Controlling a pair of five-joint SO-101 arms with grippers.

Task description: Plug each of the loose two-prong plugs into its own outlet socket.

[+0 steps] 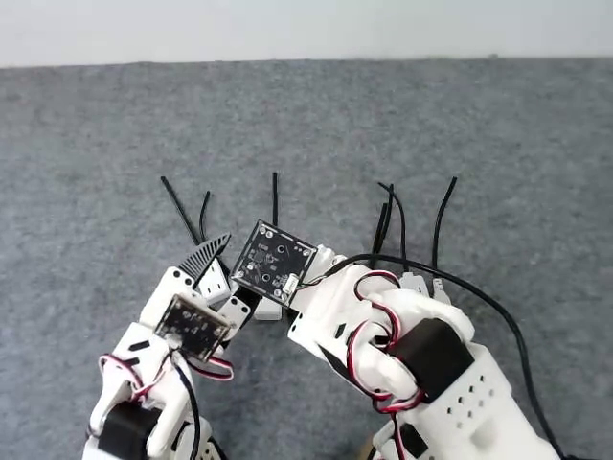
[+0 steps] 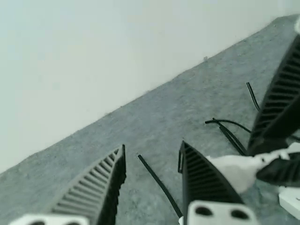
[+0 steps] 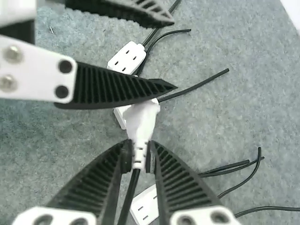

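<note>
Right wrist cam shows what the overhead hides: right end effector (image 3: pixel 138 145) clenched on a white plug (image 3: pixel 143 117), well above the sockets (image 3: pixel 120 115). Left end effector (image 2: pixel 153 146) hangs released over the grey tabletop (image 2: pixel 154 117).

- The high view looks steeply down from a fixed spot above the grey carpet (image 1: pixel 306 125). It faces the white wall (image 1: pixel 306 29) at the far edge, far enough off to take in both arms, which enter from its near edge.
- The left wrist view sits low behind the left gripper (image 2: pixel 153 146). It looks out along the fingers, nearly level over the carpet, toward the wall.
- The right wrist view looks almost straight down past the right gripper (image 3: pixel 139 145), some way above the carpet.
- Both wrist views share the white plug (image 3: pixel 140 119) and the black cords (image 3: pixel 197 86), and each catches the other arm's gripper.
- The high view shares the cords ahead of the arms.
</note>
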